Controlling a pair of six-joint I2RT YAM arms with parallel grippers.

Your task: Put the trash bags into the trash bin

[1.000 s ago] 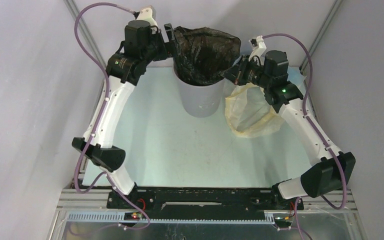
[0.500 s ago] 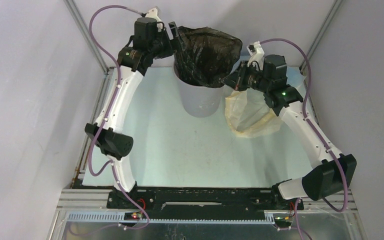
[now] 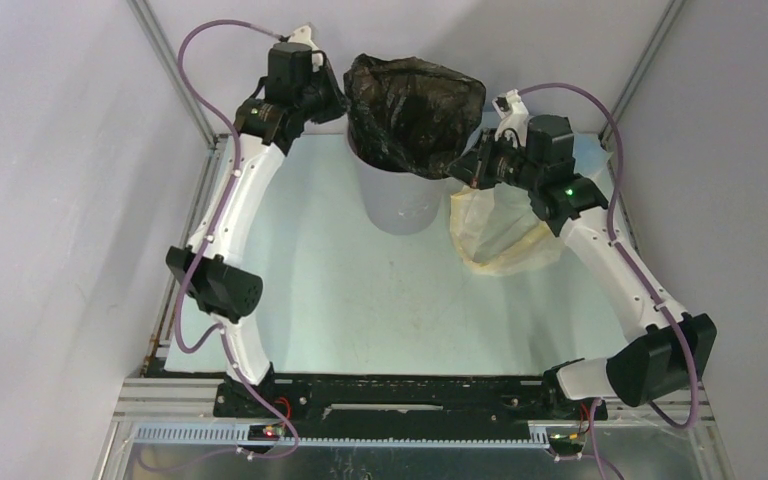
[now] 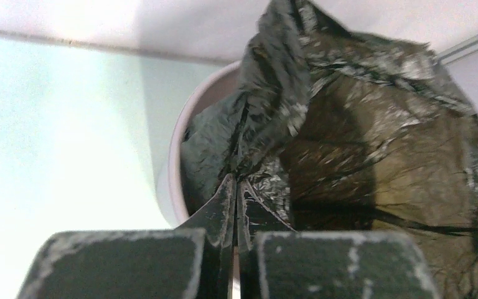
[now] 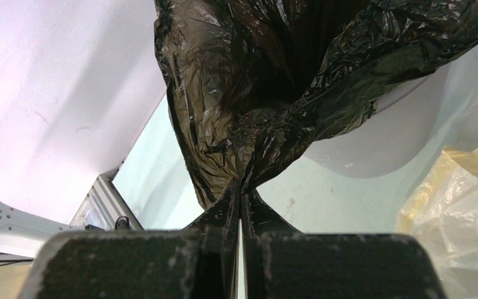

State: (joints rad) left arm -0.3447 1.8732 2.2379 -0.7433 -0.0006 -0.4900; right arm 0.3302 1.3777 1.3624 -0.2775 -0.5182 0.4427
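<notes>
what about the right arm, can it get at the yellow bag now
Probably not yet: the right gripper is shut on the black bag. The yellow bag lies just below that arm, nothing between, so reach itself looks fine.

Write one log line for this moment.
left gripper: shut on crinkled black plastic bag | right gripper: shut on same bag | bag: partly inside pale grey round plastic bin

Pale green table (image 3: 360,300), grey-lavender trash bin (image 3: 395,205) standing toward the back, yellowish translucent bag (image 3: 500,235) lying beside it
</notes>
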